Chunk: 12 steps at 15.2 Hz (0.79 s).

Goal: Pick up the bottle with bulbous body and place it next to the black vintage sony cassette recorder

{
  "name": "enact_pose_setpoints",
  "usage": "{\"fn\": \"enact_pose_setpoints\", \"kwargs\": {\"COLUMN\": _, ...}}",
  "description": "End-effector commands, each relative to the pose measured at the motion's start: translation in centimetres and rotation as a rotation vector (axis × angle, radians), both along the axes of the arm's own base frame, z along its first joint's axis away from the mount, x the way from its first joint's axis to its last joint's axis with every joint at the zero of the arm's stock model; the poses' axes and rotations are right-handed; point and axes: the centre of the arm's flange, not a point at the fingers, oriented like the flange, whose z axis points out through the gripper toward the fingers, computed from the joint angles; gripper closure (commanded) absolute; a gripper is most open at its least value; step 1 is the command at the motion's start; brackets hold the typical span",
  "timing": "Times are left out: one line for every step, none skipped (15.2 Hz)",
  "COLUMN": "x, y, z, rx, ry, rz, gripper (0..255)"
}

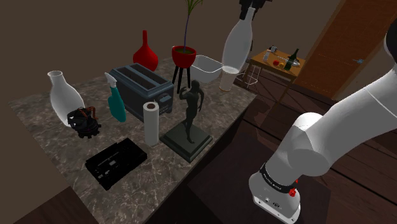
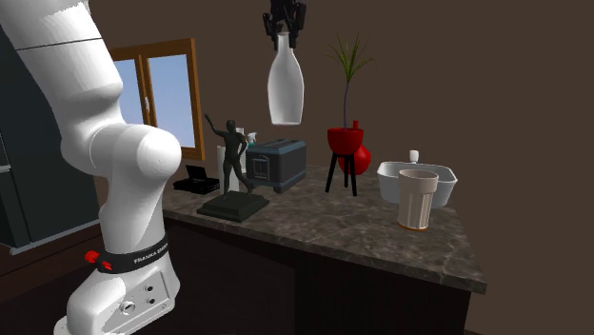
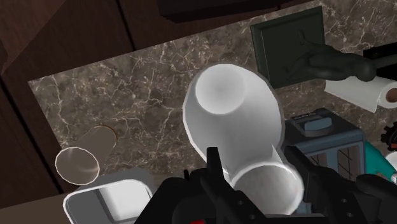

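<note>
Claw clamps the neck of the white bottle, which hangs high above the counter, so the pick looks done and the placing is left. Across the shoulder view from its left, the black cassette recorder lies flat, then a paper towel roll and a dark statue, then the bottle, well apart. That view's top edge cuts off the claw.

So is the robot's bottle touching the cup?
Apart. In the second exterior view the bottle hangs high in the air, while the cup stands on the counter, well clear of it.
</note>
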Motion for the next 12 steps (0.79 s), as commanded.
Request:
{"fn": "enact_pose_setpoints", "kwargs": {"x": -0.3, "y": 2.8, "z": 0.0, "rx": 0.0, "ry": 0.0, "rz": -0.002, "gripper": 255}}
{"fn": "enact_pose_setpoints", "kwargs": {"x": -0.6, "y": 4.1, "z": 0.0, "rx": 0.0, "ry": 0.0, "rz": -0.002, "gripper": 255}}
{"fn": "enact_pose_setpoints", "kwargs": {"x": -0.8, "y": 5.3, "z": 0.0, "rx": 0.0, "ry": 0.0, "rz": -0.002, "gripper": 255}}
{"fn": "enact_pose_setpoints", "kwargs": {"x": -1.0, "y": 6.6, "z": 0.0, "rx": 0.0, "ry": 0.0, "rz": -0.002, "gripper": 255}}
{"fn": "enact_pose_setpoints", "kwargs": {"x": -1.3, "y": 7.9, "z": 0.0, "rx": 0.0, "ry": 0.0, "rz": -0.002, "gripper": 255}}
{"fn": "enact_pose_setpoints", "kwargs": {"x": -1.5, "y": 9.2, "z": 0.0, "rx": 0.0, "ry": 0.0, "rz": -0.002, "gripper": 255}}
{"fn": "enact_pose_setpoints", "kwargs": {"x": -1.7, "y": 10.5, "z": 0.0, "rx": 0.0, "ry": 0.0, "rz": -0.002, "gripper": 255}}
{"fn": "enact_pose_setpoints", "kwargs": {"x": -2.0, "y": 11.8, "z": 0.0, "rx": 0.0, "ry": 0.0, "rz": -0.002, "gripper": 255}}
{"fn": "enact_pose_setpoints", "kwargs": {"x": -2.2, "y": 13.1, "z": 0.0, "rx": 0.0, "ry": 0.0, "rz": -0.002, "gripper": 255}}
{"fn": "enact_pose_setpoints", "kwargs": {"x": -2.4, "y": 14.4, "z": 0.0, "rx": 0.0, "ry": 0.0, "rz": -0.002, "gripper": 255}}
{"fn": "enact_pose_setpoints", "kwargs": {"x": -2.7, "y": 15.7, "z": 0.0, "rx": 0.0, "ry": 0.0, "rz": -0.002, "gripper": 255}}
{"fn": "enact_pose_setpoints", "kwargs": {"x": -2.9, "y": 17.0, "z": 0.0, "rx": 0.0, "ry": 0.0, "rz": -0.002, "gripper": 255}}
